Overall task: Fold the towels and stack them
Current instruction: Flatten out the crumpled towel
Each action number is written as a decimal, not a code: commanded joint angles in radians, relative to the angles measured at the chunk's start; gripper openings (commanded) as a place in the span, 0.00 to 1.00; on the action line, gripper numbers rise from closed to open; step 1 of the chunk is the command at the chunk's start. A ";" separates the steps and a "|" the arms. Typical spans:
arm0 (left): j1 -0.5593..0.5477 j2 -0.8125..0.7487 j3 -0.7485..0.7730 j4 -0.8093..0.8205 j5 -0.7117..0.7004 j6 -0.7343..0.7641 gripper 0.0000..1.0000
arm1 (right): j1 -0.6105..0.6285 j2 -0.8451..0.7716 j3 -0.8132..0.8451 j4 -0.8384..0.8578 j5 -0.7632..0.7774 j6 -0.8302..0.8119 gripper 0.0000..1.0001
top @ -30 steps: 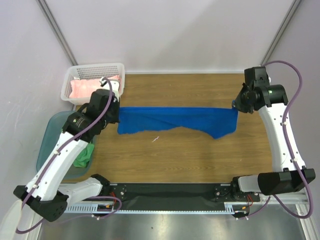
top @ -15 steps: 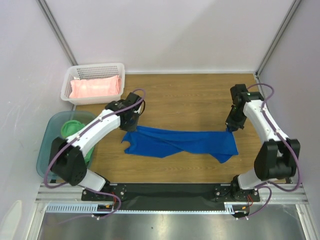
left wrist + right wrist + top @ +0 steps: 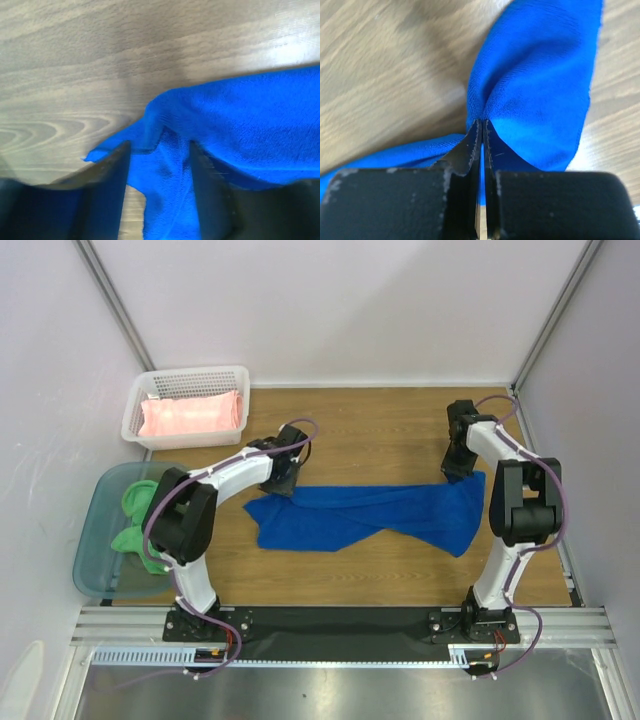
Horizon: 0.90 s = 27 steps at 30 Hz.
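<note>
From above, the blue towel [image 3: 370,515] lies on the tabletop [image 3: 380,430], its long axis going left to right between my left claw [image 3: 282,480] and my right claw [image 3: 456,472]. Left wrist: this claw is parted and grips nothing, with the towel corner loose between its tips. Right wrist: this claw is pinched on the cloth. I judge I am laying the towel out, so the right claw must let go before the folding.

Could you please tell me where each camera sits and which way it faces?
Top external: above and behind the robot, looking down at the table; left arm and right arm show.
Left wrist: on the left arm, facing down at an edge of the blue towel; the left jaws, parted, straddle it.
Right wrist: on the right arm, facing down; the right jaws, shut, pinch the towel.
Shared: all three show the blue towel.
</note>
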 commanded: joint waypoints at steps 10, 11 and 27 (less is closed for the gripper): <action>0.059 -0.180 0.015 -0.085 -0.029 -0.143 0.99 | -0.021 -0.082 0.122 -0.036 -0.022 0.014 0.72; 0.073 -0.203 -0.003 -0.091 -0.018 -0.167 0.99 | -0.026 -0.102 0.114 -0.047 -0.036 0.031 0.76; 0.386 -0.475 -0.416 0.221 0.279 -0.456 0.88 | -0.277 -0.644 -0.496 0.033 -0.200 0.210 0.84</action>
